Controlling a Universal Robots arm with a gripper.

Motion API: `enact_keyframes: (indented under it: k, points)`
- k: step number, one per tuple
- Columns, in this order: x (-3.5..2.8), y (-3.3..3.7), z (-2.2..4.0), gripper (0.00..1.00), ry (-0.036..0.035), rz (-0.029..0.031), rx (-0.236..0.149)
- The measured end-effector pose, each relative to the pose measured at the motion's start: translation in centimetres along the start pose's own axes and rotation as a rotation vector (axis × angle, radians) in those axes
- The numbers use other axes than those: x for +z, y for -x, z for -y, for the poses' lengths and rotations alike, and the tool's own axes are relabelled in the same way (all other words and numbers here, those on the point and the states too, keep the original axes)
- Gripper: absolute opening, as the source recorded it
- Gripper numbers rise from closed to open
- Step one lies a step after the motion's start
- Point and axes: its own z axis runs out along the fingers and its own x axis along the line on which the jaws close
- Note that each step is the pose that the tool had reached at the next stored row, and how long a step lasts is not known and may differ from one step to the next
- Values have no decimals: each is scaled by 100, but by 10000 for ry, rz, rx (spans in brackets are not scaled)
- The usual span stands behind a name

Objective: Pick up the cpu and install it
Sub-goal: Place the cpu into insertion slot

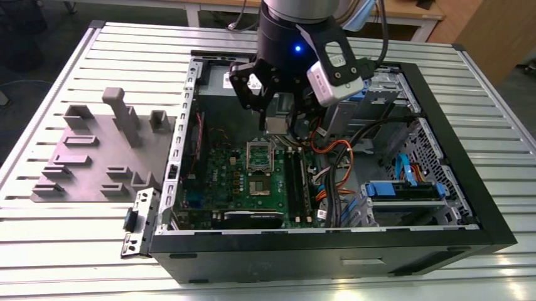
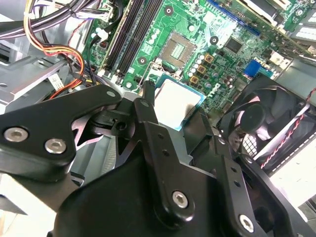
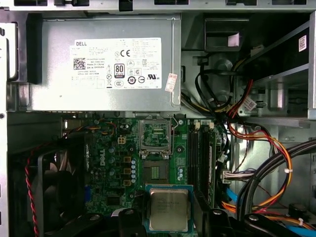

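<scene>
First wrist view: the fingers [image 3: 129,223] are clamping the cpu [image 3: 169,210] by its edges, hanging above the motherboard [image 3: 113,163], near the open socket [image 3: 157,171]. Looks like the carry-over step is happening; it's calling for squaring the chip over that socket.

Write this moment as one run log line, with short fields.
gripper: shut on cpu | place: held over motherboard in open computer case | socket: open, empty | cpu: not yet seated
</scene>
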Motion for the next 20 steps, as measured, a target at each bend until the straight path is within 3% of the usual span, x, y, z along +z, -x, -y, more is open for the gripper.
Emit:
enact_keyframes:
  k: [20]
  points:
    - [39,0,11,47,0,0,-1]
